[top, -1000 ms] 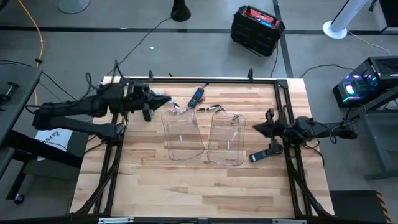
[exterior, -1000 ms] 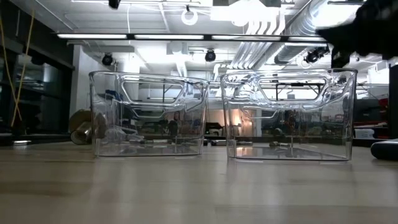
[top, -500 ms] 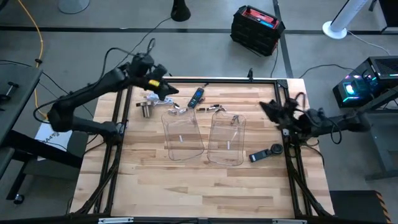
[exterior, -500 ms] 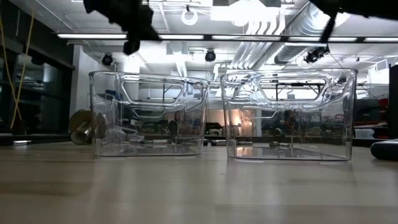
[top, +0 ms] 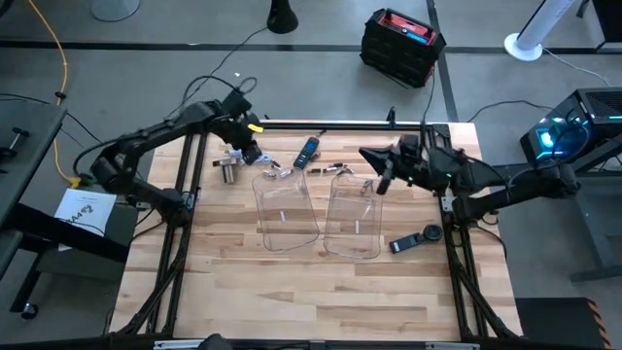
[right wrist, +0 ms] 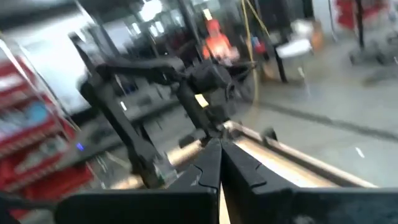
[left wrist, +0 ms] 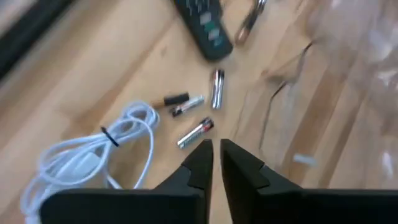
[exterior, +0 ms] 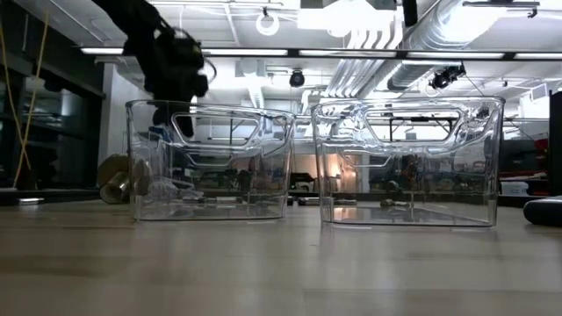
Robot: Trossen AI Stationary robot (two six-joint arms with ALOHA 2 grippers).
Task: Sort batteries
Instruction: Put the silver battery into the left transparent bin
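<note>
Several small batteries (left wrist: 194, 132) lie loose on the wood near the table's far edge, silvery or dark, between a white coiled cable (left wrist: 93, 155) and the left clear tray (top: 285, 209). My left gripper (left wrist: 216, 148) hovers shut just above them, pointing down; in the high view it (top: 257, 156) is beside the left tray's far end, and in the low view its fingers show through that tray, below the rim. My right gripper (top: 364, 154) is shut in the air over the far end of the right clear tray (top: 355, 219).
A dark remote (top: 307, 151) lies past the batteries by the far edge. A second dark gadget (top: 416, 239) lies right of the right tray. A metal cup (top: 228, 172) stands left of the left tray. The near half of the table (top: 311, 292) is bare wood.
My left arm came down from high over the table's far-left part toward the batteries, uncovering the metal cup. My right arm lifted from the right edge and reached left, over the right tray's far end.
</note>
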